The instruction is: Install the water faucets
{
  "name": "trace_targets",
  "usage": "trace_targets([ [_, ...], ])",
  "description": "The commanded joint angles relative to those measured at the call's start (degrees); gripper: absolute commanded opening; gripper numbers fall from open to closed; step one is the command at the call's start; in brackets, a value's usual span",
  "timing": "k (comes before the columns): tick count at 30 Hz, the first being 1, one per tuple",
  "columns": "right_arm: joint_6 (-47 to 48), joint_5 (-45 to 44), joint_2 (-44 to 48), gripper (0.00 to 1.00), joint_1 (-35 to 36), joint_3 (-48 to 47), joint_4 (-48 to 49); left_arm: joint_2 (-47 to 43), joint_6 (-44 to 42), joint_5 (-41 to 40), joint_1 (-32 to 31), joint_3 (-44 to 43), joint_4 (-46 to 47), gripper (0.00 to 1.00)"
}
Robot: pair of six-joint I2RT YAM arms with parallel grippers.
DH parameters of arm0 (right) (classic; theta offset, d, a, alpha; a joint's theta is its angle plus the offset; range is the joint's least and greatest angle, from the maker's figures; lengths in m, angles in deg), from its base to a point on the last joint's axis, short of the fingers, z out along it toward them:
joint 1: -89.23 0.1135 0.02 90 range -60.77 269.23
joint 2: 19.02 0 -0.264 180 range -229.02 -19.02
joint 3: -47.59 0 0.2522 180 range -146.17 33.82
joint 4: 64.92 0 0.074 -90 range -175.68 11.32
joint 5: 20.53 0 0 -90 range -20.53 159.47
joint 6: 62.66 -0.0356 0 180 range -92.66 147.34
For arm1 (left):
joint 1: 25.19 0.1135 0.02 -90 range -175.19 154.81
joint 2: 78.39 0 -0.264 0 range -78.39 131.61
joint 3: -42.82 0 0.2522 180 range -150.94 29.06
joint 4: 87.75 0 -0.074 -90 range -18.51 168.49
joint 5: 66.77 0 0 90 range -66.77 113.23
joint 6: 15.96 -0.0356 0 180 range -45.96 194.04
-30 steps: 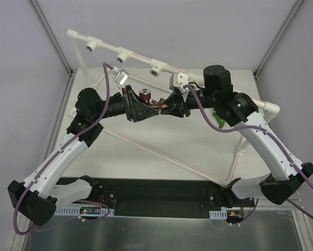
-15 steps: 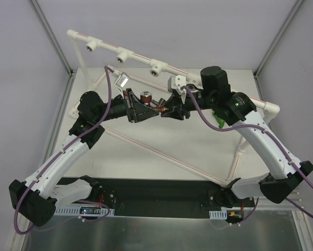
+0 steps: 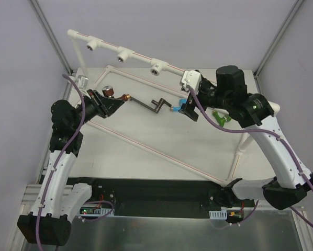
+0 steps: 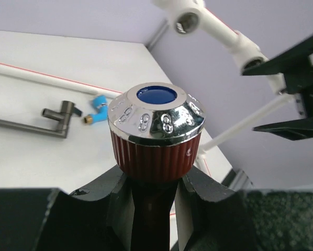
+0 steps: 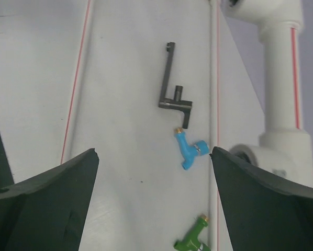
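The red-brown water faucet, with a shiny knob and blue cap, stands between the fingers of my left gripper, which is shut on its stem. From above, that gripper holds the faucet at the left, its brass end pointing right. My right gripper hangs open and empty above the table. The blue faucet lies below it, and the green faucet lies nearer. In the top view the right gripper is beside the blue faucet, with the green faucet partly hidden behind the arm.
The white pipe frame crosses the back with three round sockets facing forward. A grey faucet with a long spout lies mid-table, next to the blue faucet. A thick white post stands right of the right gripper.
The right gripper has opened, let go of the red-brown faucet and drawn back to the right. The left arm has carried the faucet away to the left.
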Motion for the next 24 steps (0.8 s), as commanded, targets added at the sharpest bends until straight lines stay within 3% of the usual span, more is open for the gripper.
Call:
trace_targets([
  [1,2.64,-14.09,2.08,0.92,-2.15,-5.01,-0.37,-0.51,-0.38,1.88,6.29,0.48,0.46,0.0],
  [8,5.55,-22.91,0.32,0.93,-5.22,-9.67,-1.25,0.9,1.47,0.3,12.63,0.39,3.36,0.0],
  [17,7.04,-20.45,3.93,0.95,-10.58,-8.01,-0.37,4.76,2.96,-0.23,14.13,-0.31,6.7,0.0],
  [24,7.48,-15.54,-2.48,0.92,-17.0,-11.6,-2.91,8.19,3.75,0.47,15.36,-3.56,8.72,0.0],
])
